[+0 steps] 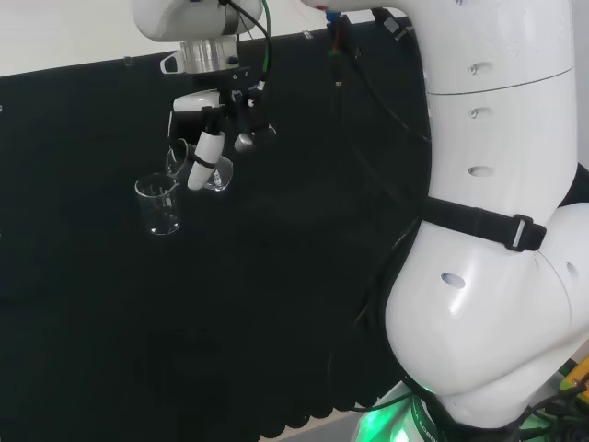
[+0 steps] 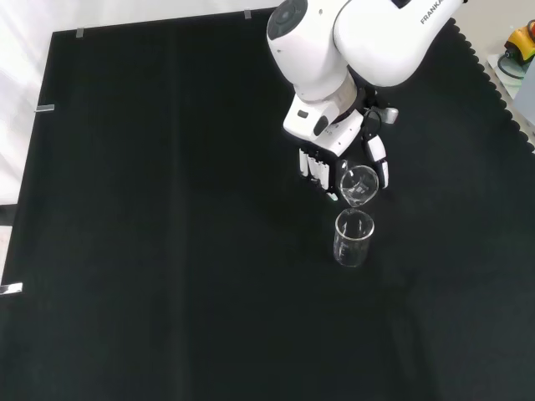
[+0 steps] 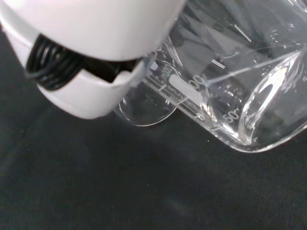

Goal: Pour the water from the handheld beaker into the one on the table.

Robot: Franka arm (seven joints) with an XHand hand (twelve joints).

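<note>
The hand [image 2: 343, 163] is gripping the tilted beaker [image 2: 358, 185] above the table beaker [image 2: 353, 238], which is standing right of the cloth's [image 2: 167, 251] middle in the front view. Judging by this, tipping slowly and keeping the lip over its rim is advisable.

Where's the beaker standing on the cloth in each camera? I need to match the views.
Head view: standing beaker at left, just left of and below the robot hand.
Front view: right of centre, directly below the robot hand.
Wrist view: the round glass rim behind the tilted beaker is probably it.
Shared landmark: the tilted, held beaker.
</note>
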